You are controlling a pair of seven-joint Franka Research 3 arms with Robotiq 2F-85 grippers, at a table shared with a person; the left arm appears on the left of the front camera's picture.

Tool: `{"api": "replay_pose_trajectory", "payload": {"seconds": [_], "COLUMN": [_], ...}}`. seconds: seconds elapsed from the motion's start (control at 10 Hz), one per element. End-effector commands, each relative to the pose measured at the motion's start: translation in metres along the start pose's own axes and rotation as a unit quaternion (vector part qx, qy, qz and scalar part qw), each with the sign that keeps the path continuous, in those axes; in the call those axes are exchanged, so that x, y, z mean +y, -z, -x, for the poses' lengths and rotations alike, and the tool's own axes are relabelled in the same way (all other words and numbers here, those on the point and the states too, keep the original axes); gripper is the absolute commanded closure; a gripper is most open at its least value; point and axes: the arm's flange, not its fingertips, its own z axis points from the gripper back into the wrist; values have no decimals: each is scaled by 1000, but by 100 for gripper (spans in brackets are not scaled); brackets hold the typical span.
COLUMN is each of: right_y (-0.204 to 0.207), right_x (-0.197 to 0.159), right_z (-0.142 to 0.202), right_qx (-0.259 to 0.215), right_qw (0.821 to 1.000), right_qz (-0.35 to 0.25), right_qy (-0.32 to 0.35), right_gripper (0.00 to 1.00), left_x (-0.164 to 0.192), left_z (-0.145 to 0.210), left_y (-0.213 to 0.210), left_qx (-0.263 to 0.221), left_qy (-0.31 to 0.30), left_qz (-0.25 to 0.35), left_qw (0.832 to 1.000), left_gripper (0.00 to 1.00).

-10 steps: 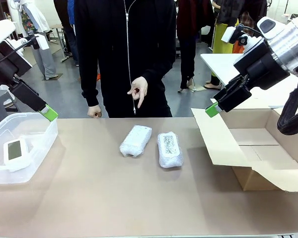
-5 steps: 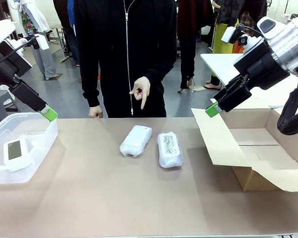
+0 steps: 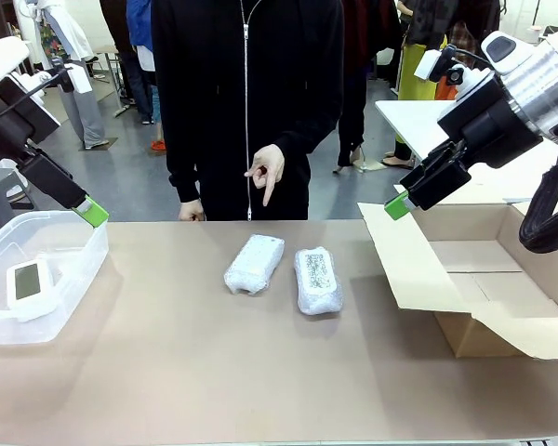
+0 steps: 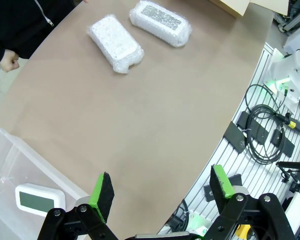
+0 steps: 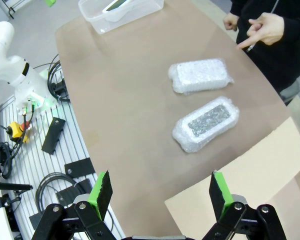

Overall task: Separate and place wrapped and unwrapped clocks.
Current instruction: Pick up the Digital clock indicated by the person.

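Nearest, around the middle of the brown table (image 3: 214, 372), the two wrapped clocks lay side by side, close but apart: the plain bundle (image 3: 255, 264) and, at its three o'clock, the speckled bundle (image 3: 318, 280), dark panel up. At nine o'clock from them the bare clock (image 3: 28, 282) lay screen-up inside the clear tub (image 3: 82, 265). At three o'clock stood the open cardboard box (image 3: 488, 279).

Farther back, at ten o'clock, the left gripper (image 4: 161, 187) hung over the tub's far rim, jaws spread wide and holding nothing. At two o'clock the right gripper (image 5: 159, 189) hung likewise, wide and empty, above the box's raised flap. At twelve o'clock a person's hand (image 3: 265, 170) pointed down toward the plain bundle.

The gap between the bundles looked narrow, so a finger lowered into it could shove the neighbour or pinch both. Bubble wrap is soft and slick, and a hold on loose film rather than the body inside might slip in transit. The box flap stood in the right arm's path and could snag a carried bundle. Picking the speckled bundle would likely ignore the pointing.
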Motion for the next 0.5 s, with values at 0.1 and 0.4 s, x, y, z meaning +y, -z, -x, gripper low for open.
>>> {"api": "replay_pose_trajectory", "payload": {"seconds": [0.1, 0.4], "right_y": [0, 74], "right_x": [0, -6], "right_z": [0, -66], "right_qx": [0, 30], "right_qw": [1000, 978], "right_qz": [0, 82], "right_qy": [0, 187], "right_gripper": [0, 0], "left_x": [0, 0], "left_z": [0, 0], "left_y": [0, 0], "left_qx": [-1, -1], "left_qy": [-2, -2], "left_qz": [1, 1], "left_qw": [1000, 1000], "left_gripper": [0, 0]}}
